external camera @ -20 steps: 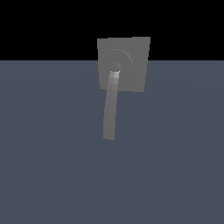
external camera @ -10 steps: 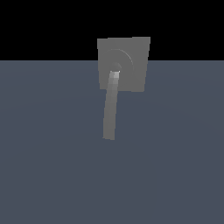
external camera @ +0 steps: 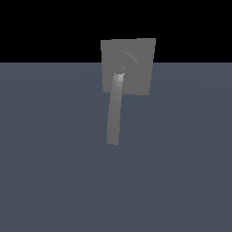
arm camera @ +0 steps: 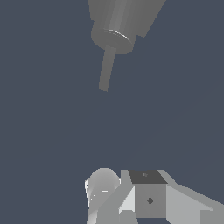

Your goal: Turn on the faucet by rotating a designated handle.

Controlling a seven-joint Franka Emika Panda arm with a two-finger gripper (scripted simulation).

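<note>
Matte grey faucet [external camera: 133,56], slim handle [external camera: 114,113]

A flat, matte slate-blue floor [external camera: 181,158] fills the lower three quarters of the exterior view; a plain black band [external camera: 45,27] spans the top.

Exterior view: no part of the arm shows. Wrist view: only the end of the glossy white and pale grey gripper [arm camera: 146,199] is seen, at the frame's edge. Visible parts: a rounded white cylindrical piece [arm camera: 103,186], a boxy grey block with a dark upper face and a small diamond mark [arm camera: 149,200], and a slanted pale grey body running off toward the corner. Fingertips not clearly made out; jaw spacing cannot be told. Nothing seen held.
</note>
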